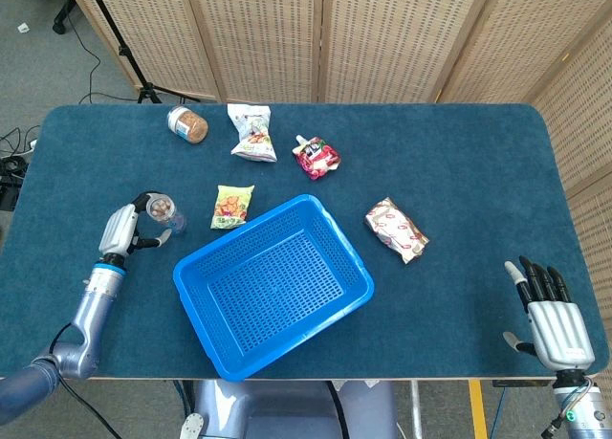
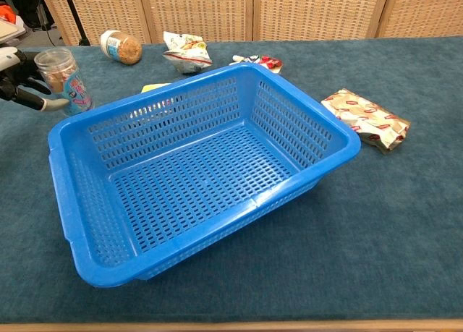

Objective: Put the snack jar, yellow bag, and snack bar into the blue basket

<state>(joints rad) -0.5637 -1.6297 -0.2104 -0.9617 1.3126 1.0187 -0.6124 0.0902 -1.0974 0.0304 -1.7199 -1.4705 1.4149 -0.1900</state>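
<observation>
Clear snack jar (image 1: 163,212) gripped | left hand (image 1: 121,230) raised, fingers curled

Basket (image 1: 273,286) centre, jar (image 1: 163,212) left, bag (image 1: 232,207) behind, bar (image 1: 395,230) right

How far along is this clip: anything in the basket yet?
Nothing is done: the blue perforated plastic basket holds nothing. In hand: the left hand grips the small clear snack jar beside the basket. Left: the yellow snack bag and the red-and-white wrapped snack bar lie on the table; the right hand is open, holding nothing.
</observation>
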